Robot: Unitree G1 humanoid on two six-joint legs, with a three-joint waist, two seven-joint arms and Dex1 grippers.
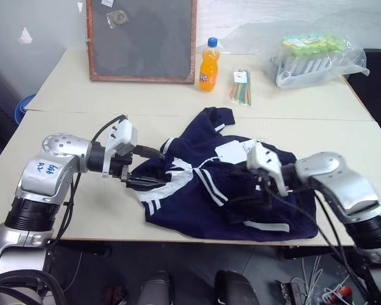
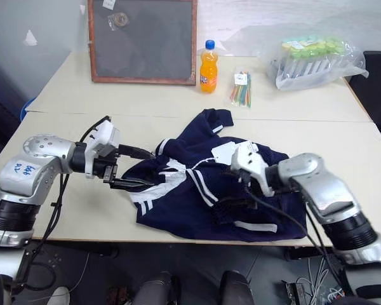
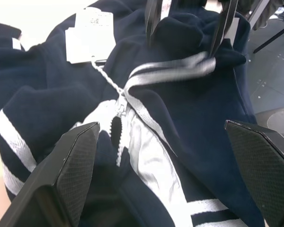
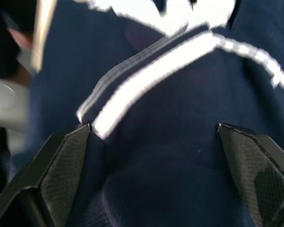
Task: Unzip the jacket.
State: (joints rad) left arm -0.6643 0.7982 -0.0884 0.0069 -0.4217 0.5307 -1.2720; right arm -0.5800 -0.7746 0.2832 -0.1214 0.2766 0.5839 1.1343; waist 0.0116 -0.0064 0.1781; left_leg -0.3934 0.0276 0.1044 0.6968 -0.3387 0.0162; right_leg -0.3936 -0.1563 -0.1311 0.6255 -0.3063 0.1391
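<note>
Two pale tables (image 1: 63, 210) are seen pushed together, w/ the seam running across behind the jacket. A framed dark board (image 1: 141, 39) is propped upright at the far table's back edge.

The jacket (image 1: 241, 206) is laid crumpled on the near table, about centre, close to the front edge; navy w/ white stripes, a sleeve toward the far side. White paper tags (image 1: 230, 151) are seen on top of it near the collar, and the zip line (image 3: 118, 124) is picked out in the left wrist view, running down from the tag string.

A clear bag of tubes (image 1: 314, 57) is placed at the far right. An orange drink bottle (image 1: 208, 64) is stood upright just right of the board, w/ a small pack of coloured sticks (image 1: 240, 86) beside it.

The left gripper (image 1: 144, 168) is held at the jacket's left edge, jaws wide, nothing gripped. The right gripper (image 1: 251, 190) is held over the jacket's middle, jaws wide w/ fabric between the fingers; contact w/ the cloth is prob. there but can't be confirmed, view blurred.
</note>
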